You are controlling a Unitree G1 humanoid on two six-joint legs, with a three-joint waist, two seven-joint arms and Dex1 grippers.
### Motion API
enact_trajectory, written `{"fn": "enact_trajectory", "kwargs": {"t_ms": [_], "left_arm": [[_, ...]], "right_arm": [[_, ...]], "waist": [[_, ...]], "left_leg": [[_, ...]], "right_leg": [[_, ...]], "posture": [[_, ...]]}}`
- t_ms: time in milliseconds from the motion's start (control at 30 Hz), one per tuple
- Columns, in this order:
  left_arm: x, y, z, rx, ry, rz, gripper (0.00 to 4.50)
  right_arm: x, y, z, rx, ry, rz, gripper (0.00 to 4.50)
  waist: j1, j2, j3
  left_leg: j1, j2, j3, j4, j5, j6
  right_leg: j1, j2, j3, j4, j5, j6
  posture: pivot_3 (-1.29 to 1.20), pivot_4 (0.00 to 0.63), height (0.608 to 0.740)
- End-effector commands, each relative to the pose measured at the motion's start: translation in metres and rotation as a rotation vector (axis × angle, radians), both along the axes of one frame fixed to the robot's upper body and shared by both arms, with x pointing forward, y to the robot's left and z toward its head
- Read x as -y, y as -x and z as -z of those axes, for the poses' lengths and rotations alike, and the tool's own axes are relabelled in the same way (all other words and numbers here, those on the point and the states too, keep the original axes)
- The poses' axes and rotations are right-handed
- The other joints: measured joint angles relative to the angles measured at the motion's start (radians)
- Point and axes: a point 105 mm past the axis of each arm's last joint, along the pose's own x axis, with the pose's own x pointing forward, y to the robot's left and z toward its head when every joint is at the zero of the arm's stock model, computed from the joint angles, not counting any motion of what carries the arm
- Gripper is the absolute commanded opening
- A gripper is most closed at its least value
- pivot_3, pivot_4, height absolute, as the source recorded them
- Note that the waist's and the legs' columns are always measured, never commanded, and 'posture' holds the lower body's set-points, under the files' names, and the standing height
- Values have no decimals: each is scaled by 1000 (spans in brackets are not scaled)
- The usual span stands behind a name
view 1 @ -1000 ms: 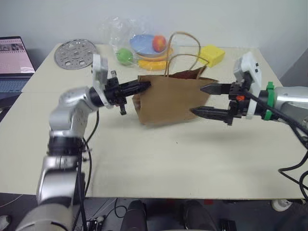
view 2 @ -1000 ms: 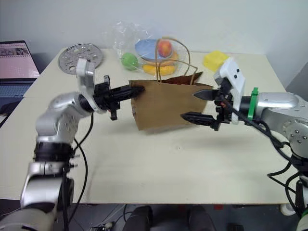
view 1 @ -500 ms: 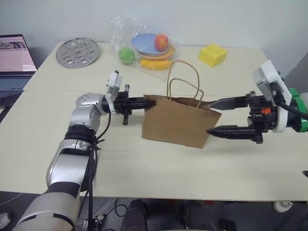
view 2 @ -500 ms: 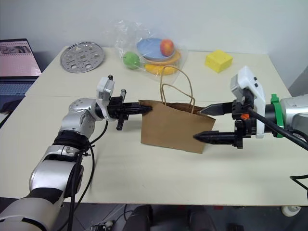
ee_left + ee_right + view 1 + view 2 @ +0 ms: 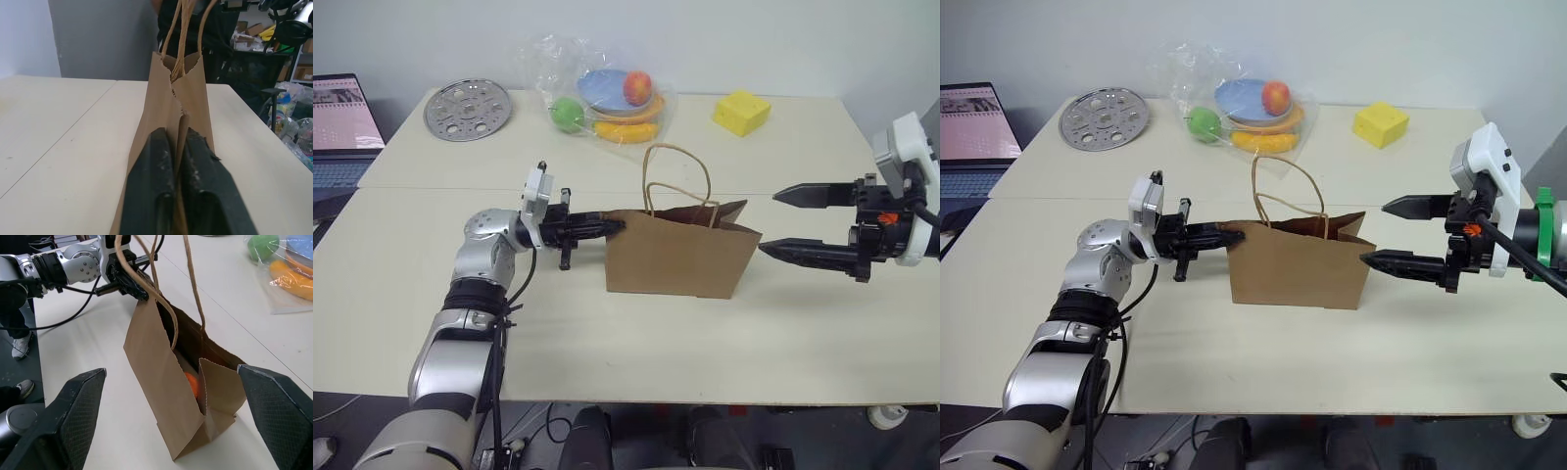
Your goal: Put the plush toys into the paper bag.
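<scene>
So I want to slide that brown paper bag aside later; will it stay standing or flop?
The paper bag probably tips easily: it is thin from front to back. Its thin, creased walls look floppy, so a push high up would likely crumple them. It seems light, with an orange toy inside; push low.

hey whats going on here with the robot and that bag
The robot is letting go of the brown paper bag, which stands upright on the table. The left pincer has its fingers on either side of the bag's side edge at the rim. The right pincer is open, just clear of the bag's other end. Something orange, probably a toy, lies inside the bag.
</scene>
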Motion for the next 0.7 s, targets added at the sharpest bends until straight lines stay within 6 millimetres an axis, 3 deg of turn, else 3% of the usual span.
{"fn": "enact_trajectory", "kwargs": {"t_ms": [33,200,333,433,567,700], "left_arm": [[-3,5,-12,51,-25,16,1794],[-4,9,-18,54,-28,30,3306],[-27,16,-53,69,-12,-41,4448],[-51,15,-68,50,-11,-160,4448],[-81,14,-68,-88,-118,-379,4448],[-88,21,-88,-52,-94,-447,4448]], "right_arm": [[0,1,-7,48,2,-10,4500],[0,-1,-7,42,-15,-9,4500],[22,-5,-9,24,30,36,4500],[32,-6,-6,5,35,51,4500],[53,-17,5,-14,16,117,4500],[57,-23,16,-25,11,115,4500]], "waist": [[0,0,0],[0,0,0],[-1,0,0],[-10,0,0],[-13,0,0],[-13,0,0]], "left_leg": [[0,0,0,0,0,0],[0,0,0,0,0,0],[0,0,0,0,0,0],[1,1,0,-1,0,0],[2,0,1,-1,0,0],[2,1,1,0,0,0]], "right_leg": [[0,0,0,0,0,0],[0,0,0,0,0,0],[0,0,0,0,0,0],[0,0,0,0,0,0],[0,0,1,0,0,0],[0,0,1,1,0,0]], "posture": [[0,150,740],[0,150,740],[0,150,740],[0,150,740],[0,150,740],[0,150,740]]}}
